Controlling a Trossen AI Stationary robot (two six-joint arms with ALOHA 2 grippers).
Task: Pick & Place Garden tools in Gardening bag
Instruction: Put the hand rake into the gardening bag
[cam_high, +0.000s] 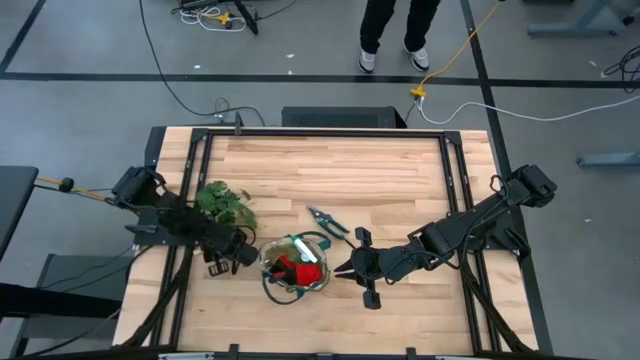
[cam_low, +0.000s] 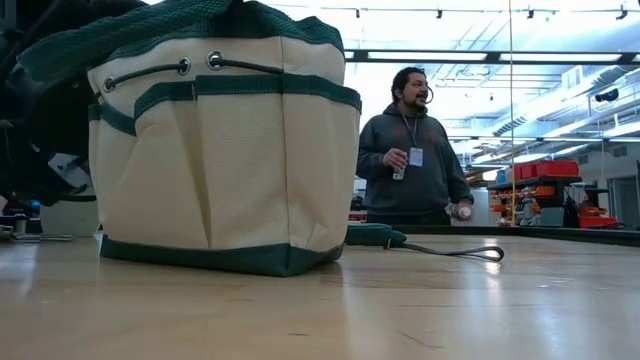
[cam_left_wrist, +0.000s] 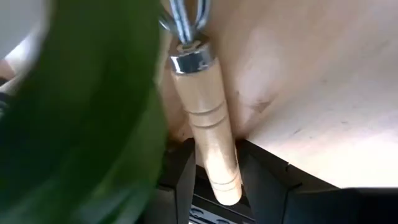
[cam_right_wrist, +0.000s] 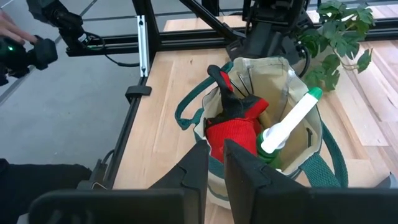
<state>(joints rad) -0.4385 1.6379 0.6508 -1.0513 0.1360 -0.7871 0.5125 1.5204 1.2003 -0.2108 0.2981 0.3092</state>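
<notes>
The beige gardening bag (cam_high: 295, 266) with green trim stands upright on the table, large in the low view (cam_low: 220, 150). A red-and-black glove (cam_right_wrist: 233, 121) and the green spray bottle (cam_right_wrist: 289, 124) stick up out of it. My left gripper (cam_high: 240, 252) is at the bag's left side, part open around a wooden-handled hand rake (cam_left_wrist: 205, 124). My right gripper (cam_high: 350, 268) is just right of the bag, fingers nearly together and empty (cam_right_wrist: 216, 174). The pruning shears (cam_high: 328, 222) lie flat on the table beyond the bag and also show in the low view (cam_low: 430, 246). My left gripper has the rake's wooden handle near its free end (cam_left_wrist: 217, 171) between its two fingers (cam_left_wrist: 180, 183). The handle runs forward along the fingers, its metal collar (cam_left_wrist: 193, 59) pointing away, beside a green plant leaf. The rake's head is out of the picture.
A leafy plant sprig (cam_high: 225, 203) lies on the table far-left of the bag. A person (cam_low: 410, 150) stands beyond the table's far edge. Bare wood lies at the far middle and near right of the table (cam_high: 330, 160).
</notes>
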